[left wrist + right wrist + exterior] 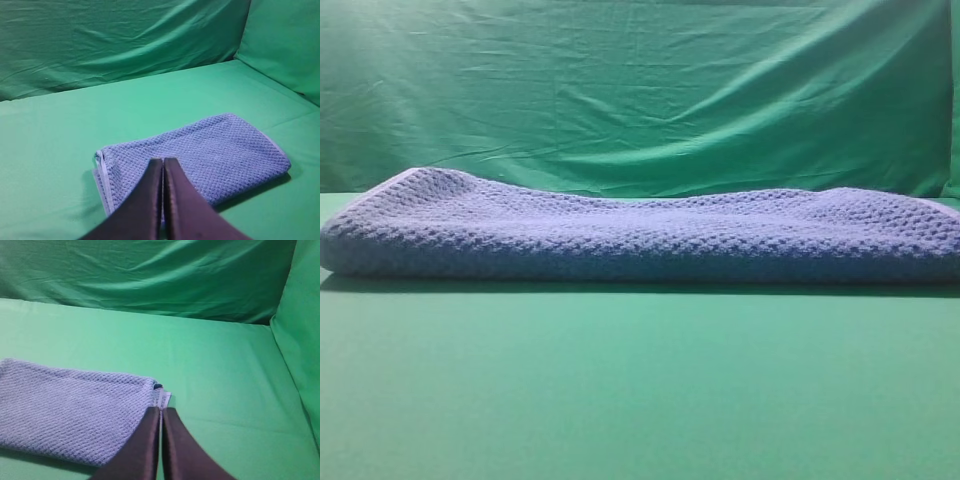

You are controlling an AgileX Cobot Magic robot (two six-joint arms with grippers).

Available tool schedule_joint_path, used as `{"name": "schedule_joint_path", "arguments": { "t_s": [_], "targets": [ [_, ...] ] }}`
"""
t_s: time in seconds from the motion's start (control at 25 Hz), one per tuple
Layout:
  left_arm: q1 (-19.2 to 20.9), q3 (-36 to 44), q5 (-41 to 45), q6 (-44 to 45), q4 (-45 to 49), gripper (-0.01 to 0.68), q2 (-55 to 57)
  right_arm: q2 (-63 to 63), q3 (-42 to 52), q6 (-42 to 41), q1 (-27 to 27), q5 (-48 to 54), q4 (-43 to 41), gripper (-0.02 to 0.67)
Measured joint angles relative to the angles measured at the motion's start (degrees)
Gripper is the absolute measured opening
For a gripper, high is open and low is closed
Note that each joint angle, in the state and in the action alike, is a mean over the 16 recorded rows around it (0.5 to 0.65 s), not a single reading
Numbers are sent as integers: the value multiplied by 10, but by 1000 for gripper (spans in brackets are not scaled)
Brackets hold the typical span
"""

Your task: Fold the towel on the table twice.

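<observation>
The blue-grey waffle-weave towel lies folded in a long thick stack across the green table. From the left wrist view the towel shows its layered pale-edged end at the left. My left gripper hovers above its near edge, fingers pressed together and holding nothing. In the right wrist view the towel fills the lower left, its layered end pointing right. My right gripper is shut with nothing in it, above that end. Neither gripper appears in the exterior high view.
A wrinkled green backdrop cloth hangs behind the table. A green side panel rises at the right of both wrist views. Bare green table stretches in front of and beside the towel.
</observation>
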Motion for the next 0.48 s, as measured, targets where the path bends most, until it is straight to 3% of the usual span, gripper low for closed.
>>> {"name": "schedule_joint_path", "arguments": {
  "t_s": [0.48],
  "targets": [
    [0, 117, -4, -10, 18, 0, -163, -154, 112, -23, 0, -23, 8, 0]
  ]
}}
